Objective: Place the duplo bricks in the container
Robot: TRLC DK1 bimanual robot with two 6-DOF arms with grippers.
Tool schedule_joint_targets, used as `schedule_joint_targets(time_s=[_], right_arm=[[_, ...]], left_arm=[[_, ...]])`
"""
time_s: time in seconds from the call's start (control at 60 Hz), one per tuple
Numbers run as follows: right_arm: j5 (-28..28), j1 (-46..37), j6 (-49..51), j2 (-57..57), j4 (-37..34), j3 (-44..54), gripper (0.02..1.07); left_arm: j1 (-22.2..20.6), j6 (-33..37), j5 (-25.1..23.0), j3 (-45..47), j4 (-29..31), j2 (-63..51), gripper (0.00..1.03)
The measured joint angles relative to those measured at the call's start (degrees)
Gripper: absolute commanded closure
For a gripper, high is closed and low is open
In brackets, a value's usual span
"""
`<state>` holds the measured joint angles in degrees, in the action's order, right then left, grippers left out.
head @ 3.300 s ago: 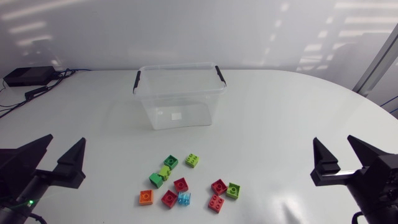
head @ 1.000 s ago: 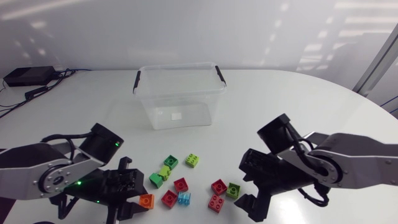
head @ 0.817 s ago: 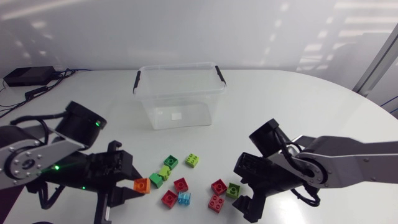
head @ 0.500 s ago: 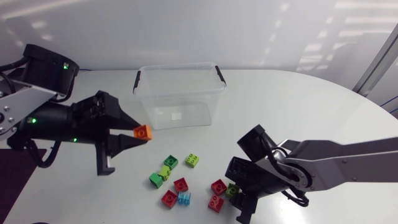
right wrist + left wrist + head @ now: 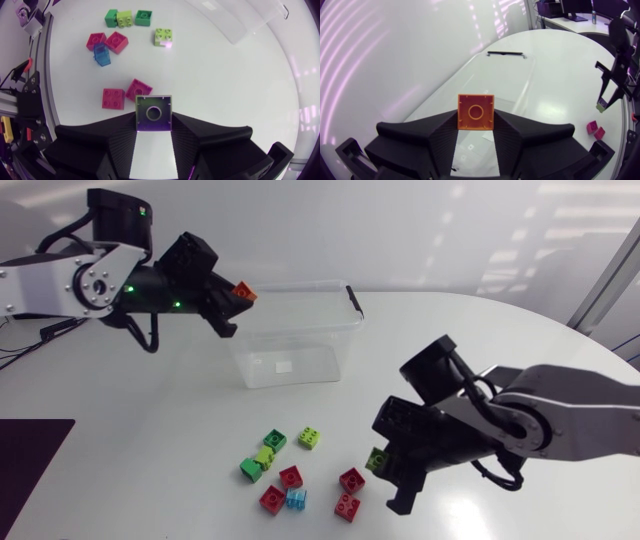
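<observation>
while the right jaws clamp a lime-green brick (image 5: 154,114) from both sides, its hollow underside turned to the wrist camera, they hang above the white worktop (image 5: 225,90) with the loose bricks lying ahead of them. nearest ahead of these jaws sit a red brick (image 5: 114,98) and a second red brick (image 5: 138,89), touching at a corner. further ahead a clear blue brick (image 5: 101,55) lies just beside a pair of red ones (image 5: 116,42), and a lime brick (image 5: 163,36) sits apart to one side. beyond those is a row of three green bricks (image 5: 125,18), the middle one paler, and furthest of all a corner of the clear container (image 5: 250,20). the left jaws are closed on an orange brick (image 5: 476,111), gripped by two opposite sides at the fingertips, underside toward the camera. under and ahead of them lies the container, its black handle (image 5: 505,53) at the far end. seen from overhead, the orange brick is held in the air at the container's left end
</observation>
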<state>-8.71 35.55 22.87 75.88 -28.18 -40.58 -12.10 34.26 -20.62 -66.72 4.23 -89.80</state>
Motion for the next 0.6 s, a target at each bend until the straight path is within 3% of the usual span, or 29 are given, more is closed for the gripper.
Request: schedule_joint_targets(time_s=[0.067, 0.167, 0.217, 0.467, 0.6], right_arm=[[0.00, -0.04, -0.68, -0.44, -0.79, -2.16, 0.80], [0.26, -0.15, -1.66, -0.52, -1.88, -5.92, 0.80], [0.61, -0.42, -1.90, -0.50, -2.23, -7.78, 0.80], [1.09, -4.22, -3.21, 3.78, -2.95, -20.96, 0.80], [1.11, -5.62, -4.11, 8.90, -2.91, -28.22, 0.79]], left_arm=[[0.04, -1.03, 1.57, -3.28, -0.85, -3.85, 0.57], [0.04, -1.75, 4.04, -7.45, -1.38, -9.55, 0.17], [0.04, -2.01, 4.70, -8.26, -1.40, -11.54, 0.06], [0.33, -2.82, 5.46, -4.79, 0.00, -7.26, 0.06], [0.09, -2.75, 5.53, 0.28, 6.29, 2.80, 0.06]])
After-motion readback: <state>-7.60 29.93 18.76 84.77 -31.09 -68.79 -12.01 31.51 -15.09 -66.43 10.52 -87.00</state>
